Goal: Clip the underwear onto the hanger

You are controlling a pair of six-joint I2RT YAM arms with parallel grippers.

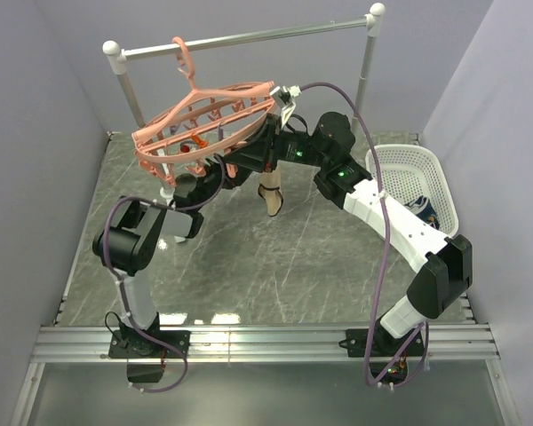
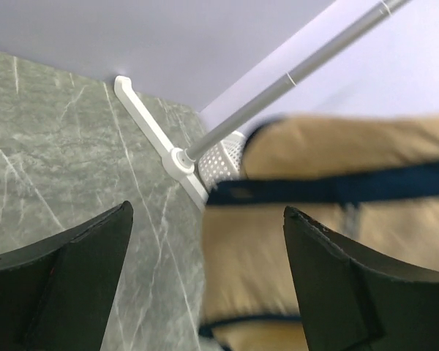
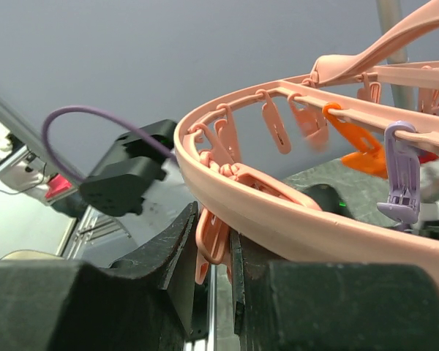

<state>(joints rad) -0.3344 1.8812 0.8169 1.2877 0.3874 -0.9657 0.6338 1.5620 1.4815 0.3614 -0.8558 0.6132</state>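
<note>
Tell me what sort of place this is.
Probably a walled robot test cell staged for laundry: a salmon-pink round plastic drying hanger on a silver-and-white rack, a white perforated plastic basket, two arms bolted to an aluminium rail.

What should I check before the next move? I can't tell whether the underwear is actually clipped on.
1. Hanger hooked over the rack bar: ok.
2. Right gripper pinching a clip under the hanger's ring: ok.
3. Left gripper free: ok, open with nothing between its fingers.
4. Underwear off the table: ok, it hangs below the hanger.
5. Fabric seated inside the pinched clip: cannot tell, no view shows where they meet.
6. Left gripper lined up on the underwear: not yet, the fabric is at the lower right of the left wrist view, mostly behind the right finger.
</note>
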